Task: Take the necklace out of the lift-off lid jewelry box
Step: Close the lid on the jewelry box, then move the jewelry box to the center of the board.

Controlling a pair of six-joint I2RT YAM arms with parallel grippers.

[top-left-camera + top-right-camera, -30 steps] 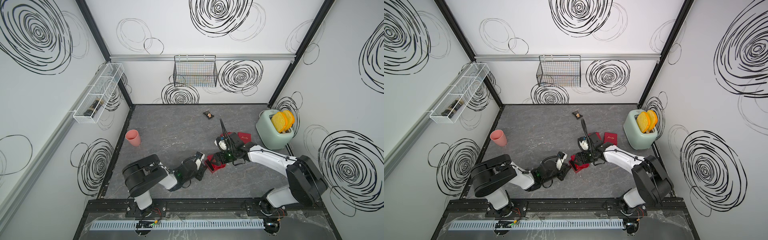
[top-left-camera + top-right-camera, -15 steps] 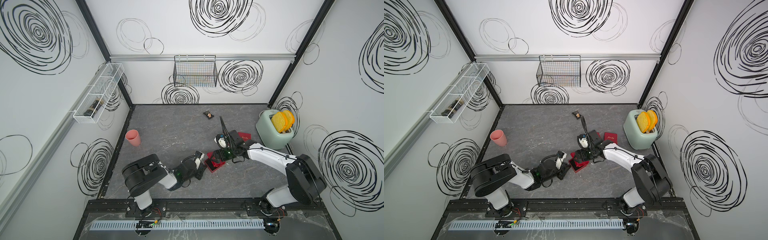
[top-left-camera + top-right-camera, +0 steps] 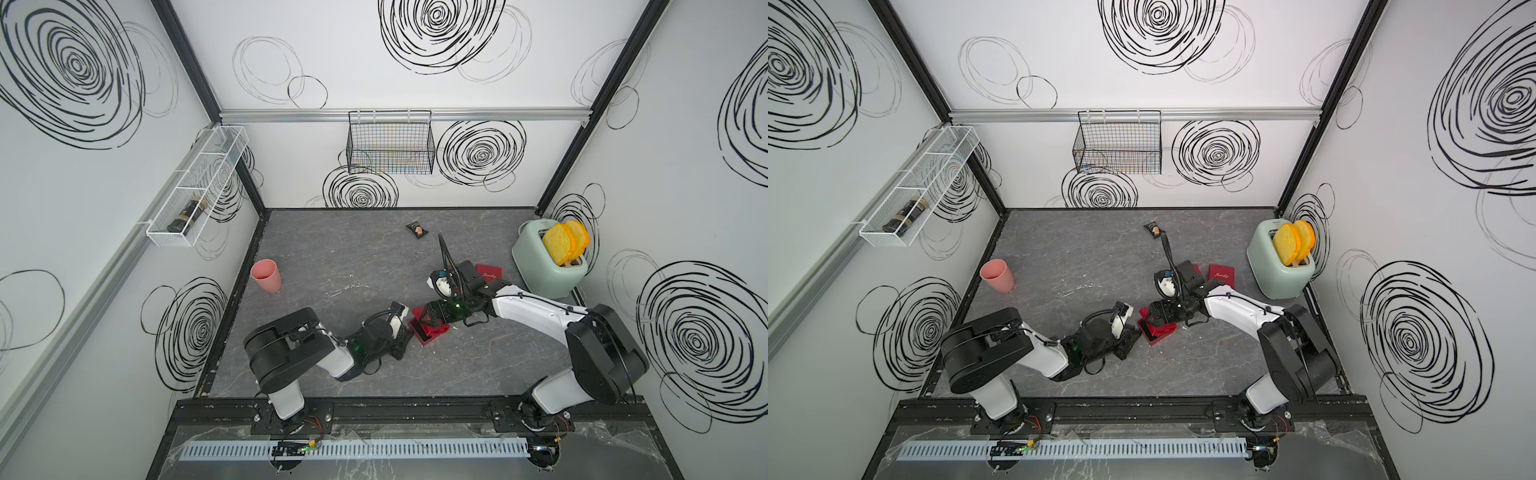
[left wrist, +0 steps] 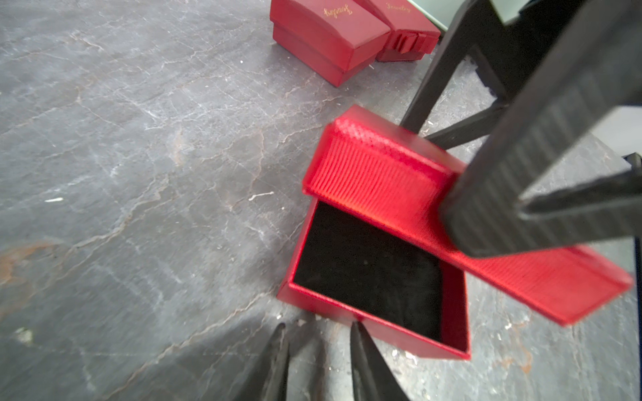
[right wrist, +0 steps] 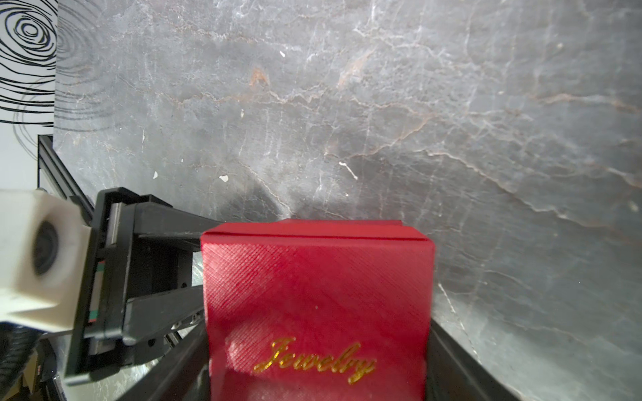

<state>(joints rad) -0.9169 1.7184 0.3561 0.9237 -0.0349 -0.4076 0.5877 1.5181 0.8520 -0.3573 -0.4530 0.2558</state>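
The lift-off lid jewelry box's red base [image 4: 347,312] stands on the grey floor, and its black velvet inside [image 4: 368,267] lies partly uncovered. No necklace shows in it. The red lid [image 4: 375,173], lettered "Jewelry" [image 5: 316,361], hangs tilted over the base's far side. My right gripper [image 5: 316,368] is shut on the lid, with a finger on each side. My left gripper [image 4: 318,326] sits low beside the base's near wall, its jaws a little apart with only floor between them. One left fingertip [image 4: 356,333] is against the wall. In both top views the two grippers [image 3: 432,318] [image 3: 1133,334] meet at the box [image 3: 1158,332].
Two more closed red boxes [image 4: 330,34] [image 4: 406,27] stand beyond the open one, toward a mint toaster [image 3: 548,266] holding yellow slices. A pink cup [image 3: 266,276] is at the left edge. A small dark packet [image 3: 417,229] lies near the back wall.
My right arm has edged slightly to the left with the lid in its grip. The left arm has stayed where it was.
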